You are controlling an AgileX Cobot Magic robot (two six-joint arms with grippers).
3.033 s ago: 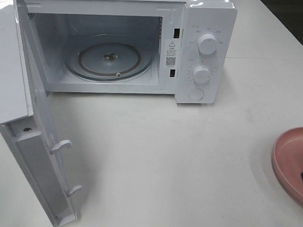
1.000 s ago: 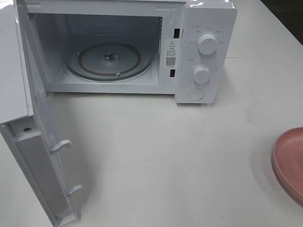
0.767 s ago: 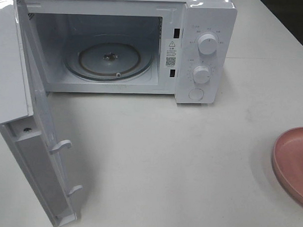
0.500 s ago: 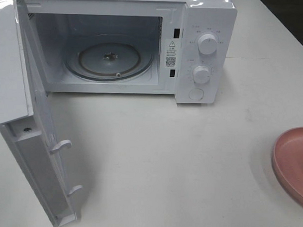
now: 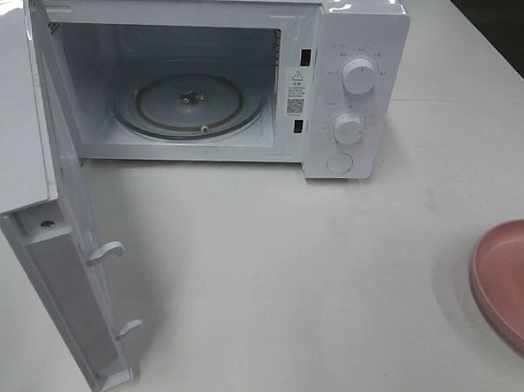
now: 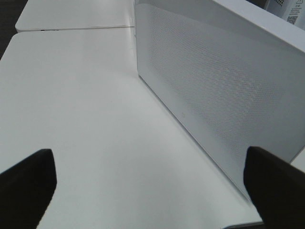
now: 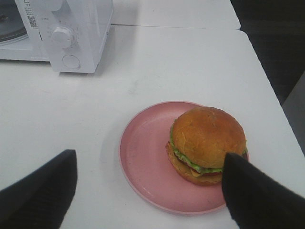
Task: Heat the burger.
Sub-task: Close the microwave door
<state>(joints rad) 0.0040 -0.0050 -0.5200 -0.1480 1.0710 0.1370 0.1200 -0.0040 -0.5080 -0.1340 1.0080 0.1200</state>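
The burger (image 7: 207,140), with a golden-brown bun, green lettuce and yellow cheese, sits on the right half of a round pink plate (image 7: 143,157) in the right wrist view. My right gripper (image 7: 147,191) hovers open on the near side of the plate, one dark finger on each side and nothing between them. One fingertip (image 7: 252,191) overlaps the burger's edge in the picture. The exterior high view shows only part of the plate (image 5: 509,282) at the right edge; the burger and both grippers are outside that view. My left gripper (image 6: 150,191) is open and empty, beside the outer face of the microwave door (image 6: 224,81).
The white microwave (image 5: 335,78) stands at the back of the white table. Its door (image 5: 45,240) is swung wide to the left. The glass turntable (image 5: 189,103) inside is bare. Two knobs and a button are on its right panel. The table's right edge runs close to the right of the plate.
A dark gripper tip that showed over the plate at the right edge three seconds ago has left the exterior high view. Nothing has moved in the last second.
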